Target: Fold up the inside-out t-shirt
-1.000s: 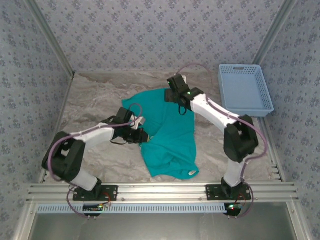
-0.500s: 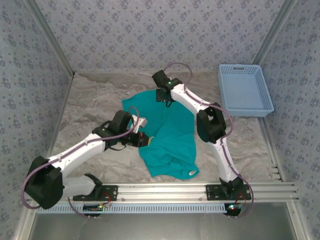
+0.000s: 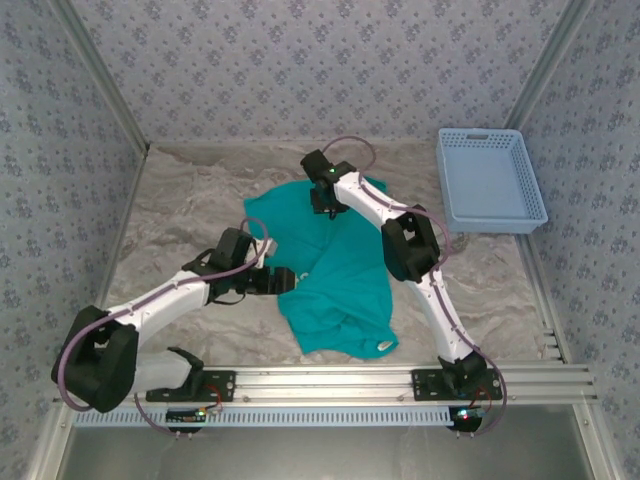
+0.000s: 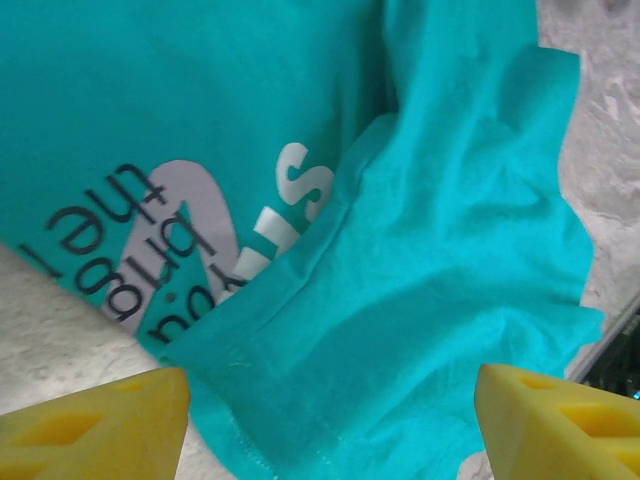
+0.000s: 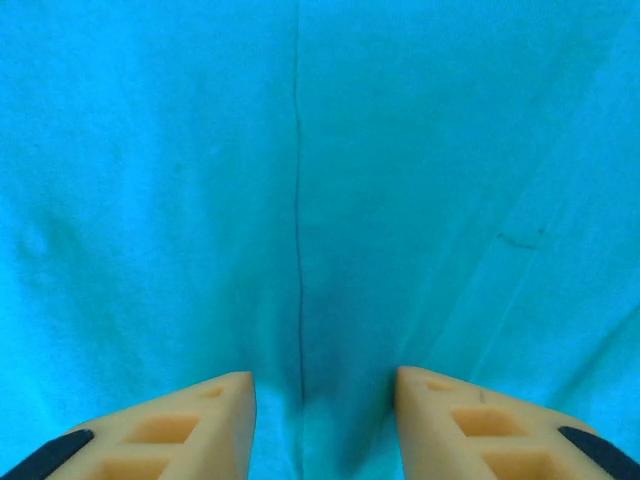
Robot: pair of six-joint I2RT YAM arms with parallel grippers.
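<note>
The printed teal-green soft fabric t-shirt (image 3: 340, 285) lay crumpled mid-table, running from 12 o'clock to 6 o'clock on the marbled grey table (image 3: 180, 200). The left gripper (image 4: 330, 405) stood spread wide over the hem at the shirt's 9 o'clock edge, holding nothing. The right gripper (image 5: 325, 400), at the 12 o'clock end, sat half-narrowed astride a seam; we could not tell whether it pinched cloth. We feared it might catch both layers and drag the whole shirt
</note>
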